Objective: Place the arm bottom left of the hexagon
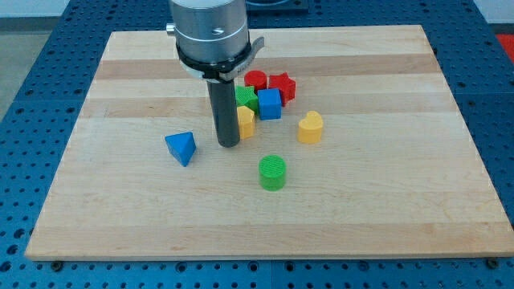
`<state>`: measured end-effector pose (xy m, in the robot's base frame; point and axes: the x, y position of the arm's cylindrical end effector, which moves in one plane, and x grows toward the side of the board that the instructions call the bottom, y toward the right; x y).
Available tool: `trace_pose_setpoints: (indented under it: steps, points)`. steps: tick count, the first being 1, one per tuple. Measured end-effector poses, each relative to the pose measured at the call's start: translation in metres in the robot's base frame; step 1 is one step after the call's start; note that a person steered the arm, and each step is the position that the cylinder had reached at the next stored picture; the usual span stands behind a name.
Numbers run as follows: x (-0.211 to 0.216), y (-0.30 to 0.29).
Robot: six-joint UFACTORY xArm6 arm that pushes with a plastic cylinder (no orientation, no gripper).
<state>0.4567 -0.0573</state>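
My tip [228, 145] rests on the wooden board [120, 88] just left of centre. A yellow block [246, 120], which looks like a hexagon, stands close against the rod's right side, up and to the right of the tip. The rod hides its left edge, so I cannot tell whether they touch. A blue triangle [181, 148] lies to the tip's left. A green cylinder [272, 172] lies to the tip's lower right.
Above the yellow block are clustered a green block [246, 98], a blue cube [269, 103], a red cylinder [255, 79] and a red star [283, 86]. A yellow heart [310, 127] sits to the right. The arm's grey body [209, 32] hangs over the board's top.
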Motion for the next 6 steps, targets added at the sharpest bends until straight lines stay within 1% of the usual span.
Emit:
trace_pose_setpoints:
  steps: [1,2,3,4,5,6]
  points:
    - [0.000,0.001]
    - [0.009,-0.002]
    - [0.018,-0.019]
    - [0.007,-0.034]
    - [-0.011,-0.039]
    - [-0.017,-0.039]
